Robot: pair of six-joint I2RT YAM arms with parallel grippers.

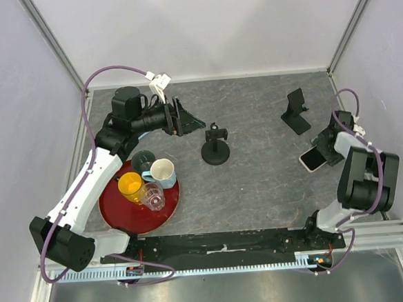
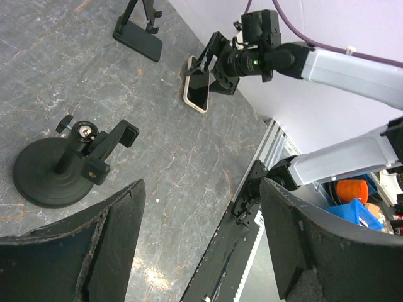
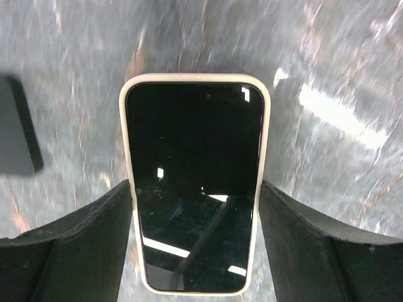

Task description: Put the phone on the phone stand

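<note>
Tabletop (image 1: 259,188) of grey stone-look stuff lies inside plain white walls (image 1: 213,26), with thin metal posts in the back corners.

On the right side lies the black-screened phone in a white case (image 1: 311,160), flat, screen up. The right gripper (image 1: 321,148) is closed on it: the wrist view shows one black finger (image 3: 94,233) pressed on each long side of the case. Near the phone, a bit farther back, stands the black folded phone stand (image 1: 297,111), upright on its flat foot and not touching the phone.

In the middle of the table stands a black holder with a round foot and a clamp (image 1: 216,146). The left gripper (image 1: 192,122) hangs just behind and left of it, fingers wide apart and holding nothing.

On the left sits a round red tray (image 1: 133,218). It carries a yellow cup (image 1: 130,186), a light blue mug (image 1: 163,171) and a clear glass (image 1: 153,194), all close together. A dark green round thing (image 1: 145,160) sits at the tray's back edge.
</note>
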